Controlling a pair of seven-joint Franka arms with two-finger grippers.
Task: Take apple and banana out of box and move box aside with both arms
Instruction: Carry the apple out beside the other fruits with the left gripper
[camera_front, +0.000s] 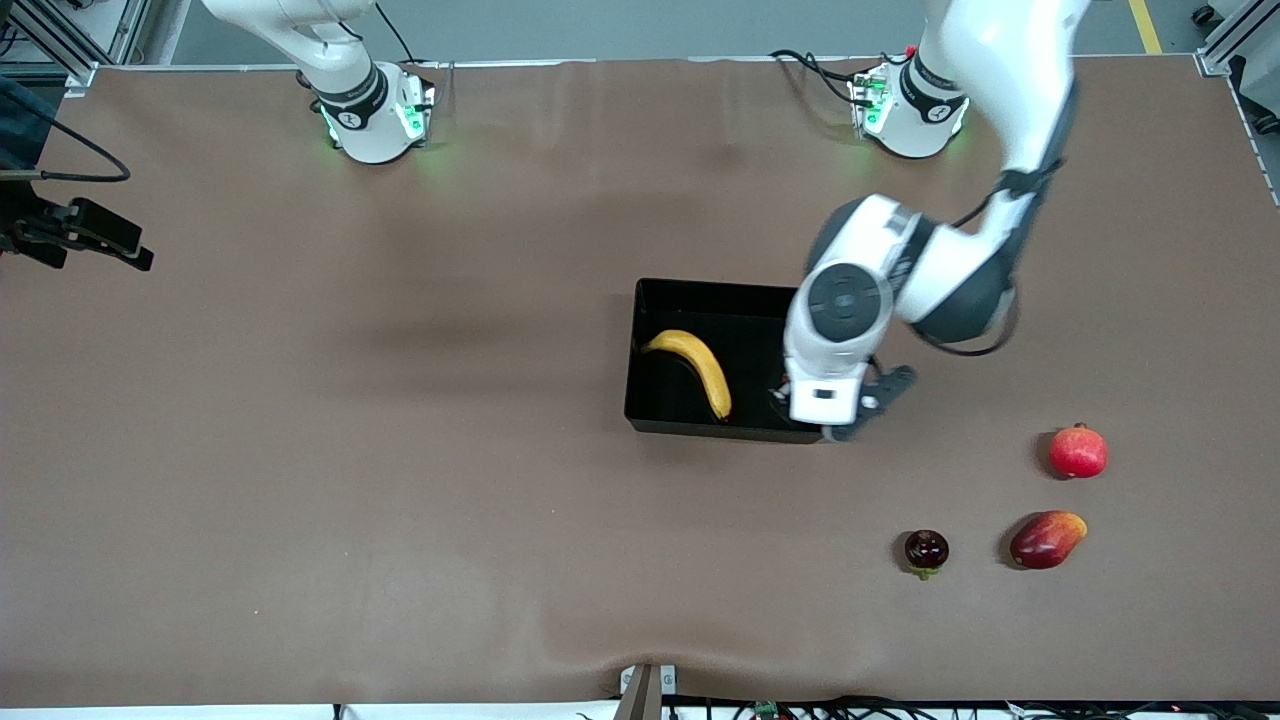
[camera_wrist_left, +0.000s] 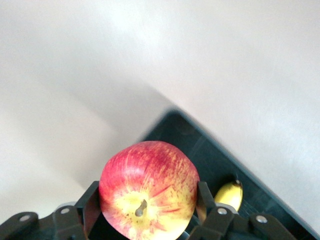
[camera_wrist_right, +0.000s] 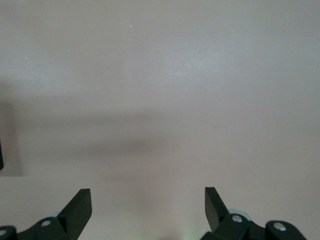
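The black tray (camera_front: 700, 292) sits mid-table with the yellow banana (camera_front: 692, 366) lying in it. My left gripper (camera_front: 832, 408) hangs over the tray's corner toward the left arm's end, at the wall nearer the front camera. In the left wrist view it (camera_wrist_left: 147, 202) is shut on the red-and-yellow apple (camera_wrist_left: 147, 190), stem toward the camera, with the tray (camera_wrist_left: 200, 145) and the banana's tip (camera_wrist_left: 230, 195) below. The hand hides the apple in the front view. My right gripper (camera_wrist_right: 147, 200) is open and empty over bare table; it is at the left edge of the front view.
A red pomegranate (camera_front: 1078, 452), a red-orange mango (camera_front: 1046, 539) and a small dark red fruit with a green stem (camera_front: 926, 550) lie nearer the front camera, toward the left arm's end. The black device (camera_front: 80, 235) above the table at the right arm's end is my right gripper.
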